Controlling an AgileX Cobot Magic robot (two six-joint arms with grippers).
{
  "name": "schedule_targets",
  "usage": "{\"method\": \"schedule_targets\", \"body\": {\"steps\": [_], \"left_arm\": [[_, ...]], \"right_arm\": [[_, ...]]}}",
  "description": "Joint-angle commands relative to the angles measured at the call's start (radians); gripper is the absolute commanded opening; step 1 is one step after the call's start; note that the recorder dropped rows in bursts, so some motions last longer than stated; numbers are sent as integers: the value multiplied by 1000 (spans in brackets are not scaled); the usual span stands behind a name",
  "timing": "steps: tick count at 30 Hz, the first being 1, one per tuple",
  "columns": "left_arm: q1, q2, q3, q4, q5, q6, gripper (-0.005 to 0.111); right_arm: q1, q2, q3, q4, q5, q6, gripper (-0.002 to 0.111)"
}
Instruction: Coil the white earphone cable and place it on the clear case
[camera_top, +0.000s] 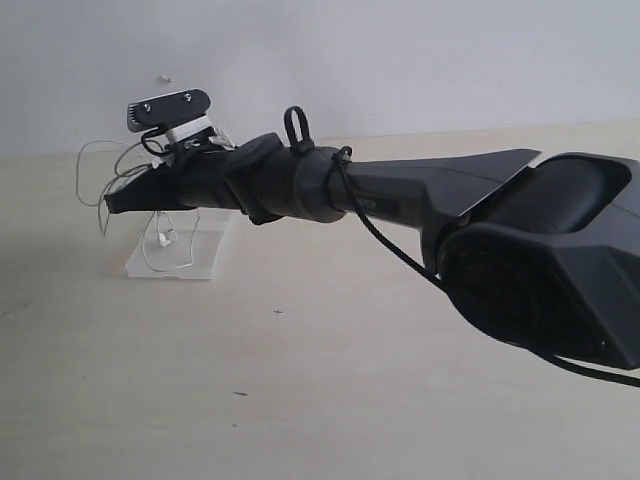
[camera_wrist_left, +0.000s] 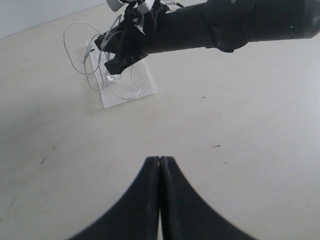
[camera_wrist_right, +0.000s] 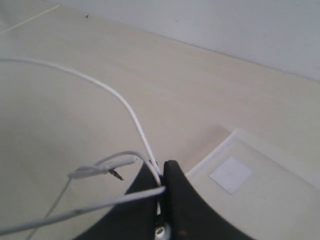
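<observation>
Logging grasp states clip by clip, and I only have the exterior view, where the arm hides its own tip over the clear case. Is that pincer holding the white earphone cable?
Observer: Yes. In the right wrist view the right pincer is shut on the white earphone cable, with strands leaving its closed tip.
Operator: Any marking on the clear case?
Observer: A small white label shows on the clear case, beside that pincer.
Operator: And the left pincer? It is outside my view.
Observer: The left wrist view shows the left pincer shut and holding nothing, over bare table, well apart from the case.
</observation>
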Motion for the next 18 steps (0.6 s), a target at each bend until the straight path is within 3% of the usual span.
{"method": "schedule_targets", "body": {"steps": [1,18], "left_arm": [[0,-4,4,6,3,-7,0],[0,-4,4,6,15,-7,0]], "right_arm": [[-14,-1,28,-15,14,17,0],[-24,12,116,-28,64,17,0]]}}
